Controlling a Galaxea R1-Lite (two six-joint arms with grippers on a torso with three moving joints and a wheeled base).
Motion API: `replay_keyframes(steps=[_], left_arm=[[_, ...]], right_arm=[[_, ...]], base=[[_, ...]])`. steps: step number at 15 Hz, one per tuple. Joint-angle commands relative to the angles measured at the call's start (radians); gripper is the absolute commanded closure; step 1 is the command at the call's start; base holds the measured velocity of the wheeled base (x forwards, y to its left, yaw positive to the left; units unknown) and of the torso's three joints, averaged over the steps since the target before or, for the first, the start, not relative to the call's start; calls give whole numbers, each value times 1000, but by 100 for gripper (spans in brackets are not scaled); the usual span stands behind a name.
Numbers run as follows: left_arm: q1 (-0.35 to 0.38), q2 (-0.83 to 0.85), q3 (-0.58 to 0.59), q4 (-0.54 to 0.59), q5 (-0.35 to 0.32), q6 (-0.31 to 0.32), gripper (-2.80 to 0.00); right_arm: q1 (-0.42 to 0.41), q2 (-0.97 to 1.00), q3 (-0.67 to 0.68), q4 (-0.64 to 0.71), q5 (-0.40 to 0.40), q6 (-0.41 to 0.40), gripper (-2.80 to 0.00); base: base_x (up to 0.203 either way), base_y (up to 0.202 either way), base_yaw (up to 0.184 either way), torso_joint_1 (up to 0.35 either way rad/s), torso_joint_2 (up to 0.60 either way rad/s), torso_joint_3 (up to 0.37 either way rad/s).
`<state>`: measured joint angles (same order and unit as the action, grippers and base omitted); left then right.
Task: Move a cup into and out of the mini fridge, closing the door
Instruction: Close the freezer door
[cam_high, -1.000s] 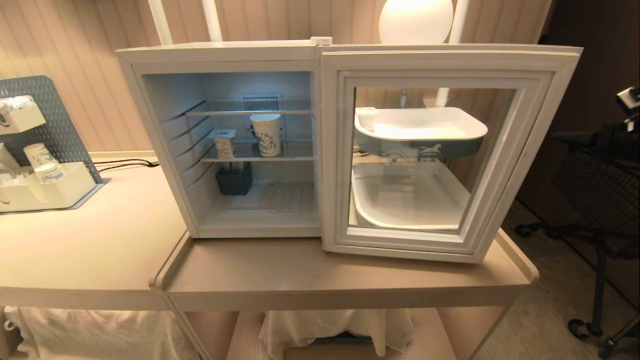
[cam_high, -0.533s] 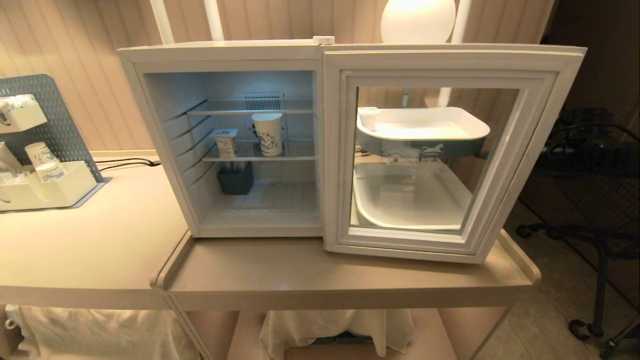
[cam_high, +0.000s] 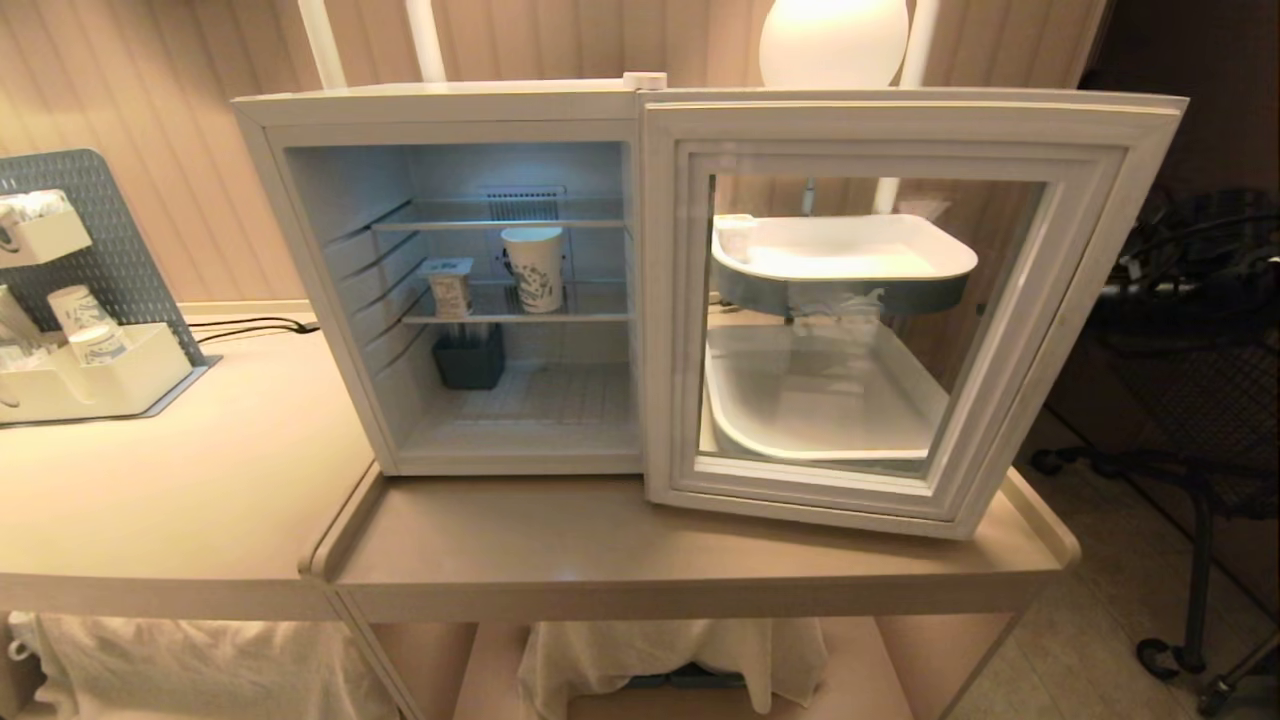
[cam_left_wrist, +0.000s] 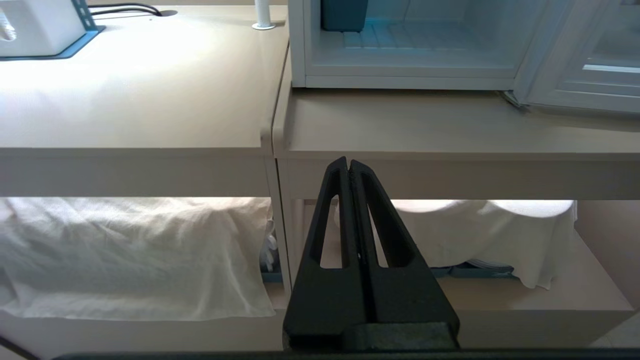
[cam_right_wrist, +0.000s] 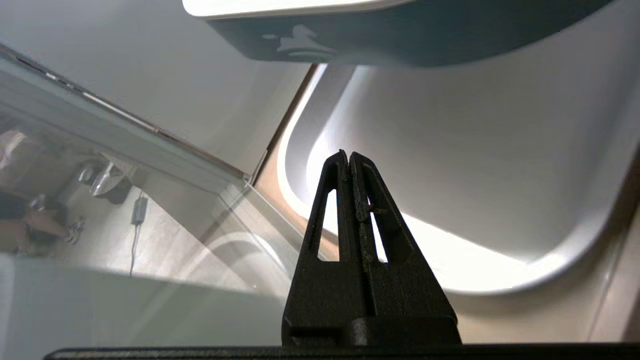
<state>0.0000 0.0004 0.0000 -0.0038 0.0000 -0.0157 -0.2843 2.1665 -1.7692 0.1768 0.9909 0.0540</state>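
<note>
Hanging behind the open door (cam_high: 900, 300), the right hand (cam_right_wrist: 348, 156) has its 2 fingers pressed together and pinches nothing; its wrist view looks along the door's glass at a white tray (cam_right_wrist: 450, 165) on the tabletop, with a second, dark-sided tray (cam_right_wrist: 400, 35) above. That hand is out of the head view. The left hand (cam_left_wrist: 348, 162) is parked low in front of the tabletop (cam_left_wrist: 400, 125), fingers likewise pressed together and empty.

The fridge (cam_high: 440, 110) stands wide open with its door swung out toward 3 o'clock. The cup (cam_high: 448, 285) sits on the middle glass shelf, at 9 o'clock of a taller patterned paper cup (cam_high: 533, 268), near it but apart, with a dark box (cam_high: 468, 358) under the shelf.

My reading: the cup is already in, so the step in hand looks like closing the door, with the right hand placed on the door's outer side for a push. The next move calls for contact on the frame near the free edge, not the glass, and a sweep toward 9 o'clock until the door seats.
</note>
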Motion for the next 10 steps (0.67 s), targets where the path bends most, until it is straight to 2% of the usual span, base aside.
replay_keyframes(steps=[1, 5, 10], left_arm=[[1, 0, 0, -1, 0, 0, 0], [1, 0, 0, -1, 0, 0, 0], [2, 0, 0, -1, -2, 2, 0]], right_arm=[[3, -125, 89, 3, 1, -15, 0], [29, -242, 193, 39, -34, -25, 0], [71, -400, 263, 163, -167, -21, 0]], base=[[0, 0, 0, 0, 0, 0], [0, 0, 0, 0, 0, 0], [0, 0, 0, 0, 0, 0]])
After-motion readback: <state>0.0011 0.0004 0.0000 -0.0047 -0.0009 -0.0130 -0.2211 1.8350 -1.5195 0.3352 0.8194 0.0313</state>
